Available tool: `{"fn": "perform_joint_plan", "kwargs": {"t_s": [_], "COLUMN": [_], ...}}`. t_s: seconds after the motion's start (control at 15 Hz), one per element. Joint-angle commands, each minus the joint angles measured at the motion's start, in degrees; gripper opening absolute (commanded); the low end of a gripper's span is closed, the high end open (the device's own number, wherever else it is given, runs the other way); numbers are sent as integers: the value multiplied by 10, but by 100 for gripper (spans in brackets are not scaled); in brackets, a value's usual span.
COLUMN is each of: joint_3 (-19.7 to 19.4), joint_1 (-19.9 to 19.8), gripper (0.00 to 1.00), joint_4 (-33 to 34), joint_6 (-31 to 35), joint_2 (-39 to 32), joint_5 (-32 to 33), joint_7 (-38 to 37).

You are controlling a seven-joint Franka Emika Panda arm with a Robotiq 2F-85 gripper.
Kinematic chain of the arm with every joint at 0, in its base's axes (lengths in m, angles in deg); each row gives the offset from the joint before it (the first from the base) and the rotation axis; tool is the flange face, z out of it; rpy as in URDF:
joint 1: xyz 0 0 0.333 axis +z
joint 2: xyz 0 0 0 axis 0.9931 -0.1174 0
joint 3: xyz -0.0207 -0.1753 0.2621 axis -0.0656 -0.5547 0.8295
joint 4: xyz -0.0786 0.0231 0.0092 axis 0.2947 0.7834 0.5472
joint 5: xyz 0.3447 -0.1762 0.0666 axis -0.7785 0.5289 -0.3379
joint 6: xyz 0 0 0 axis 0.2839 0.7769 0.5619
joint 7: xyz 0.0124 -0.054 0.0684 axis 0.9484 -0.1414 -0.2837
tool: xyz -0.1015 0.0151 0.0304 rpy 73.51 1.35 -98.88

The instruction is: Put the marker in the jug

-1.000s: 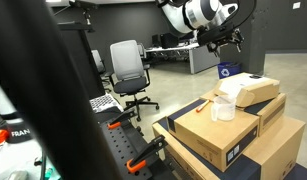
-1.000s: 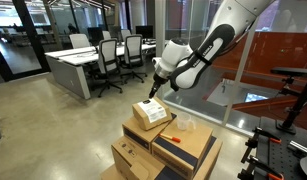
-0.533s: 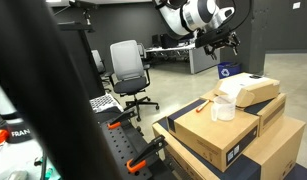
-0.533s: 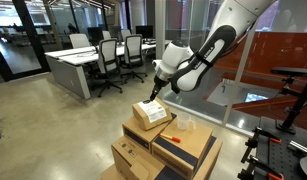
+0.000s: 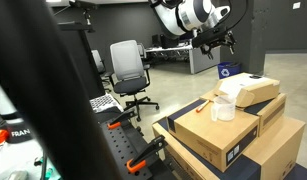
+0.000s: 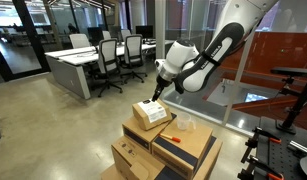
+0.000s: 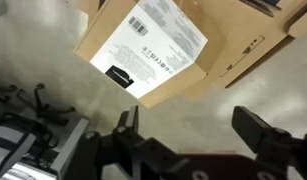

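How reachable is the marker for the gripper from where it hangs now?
Probably yes: the gripper hangs above the cardboard boxes, jaws open, and the marker lies uncovered on top of them with nothing over it. The jug stands close beside it, so descend with care.

light: even indoor, dim | exterior views: sharp | wrist view: blurred
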Motion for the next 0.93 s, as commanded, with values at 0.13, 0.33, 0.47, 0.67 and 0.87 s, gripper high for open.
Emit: {"fn": "perform_joint_plan", "kwargs": {"t_s": [0.13,0.33,0.47,0.67,0.87], "joint_3": [-40,55,104,127,132], "joint_1": [23,-50,-87,-110,-127], "gripper": [100,100,100,100,100], "joint_4": [-58,-86,-97,-101,-94], "joint_6": [59,25,10,-2,-13], "joint_2": [35,49,45,41,39], "joint_5": [34,14,7,3,-2], "joint_7": [6,68,95,112,120]}}
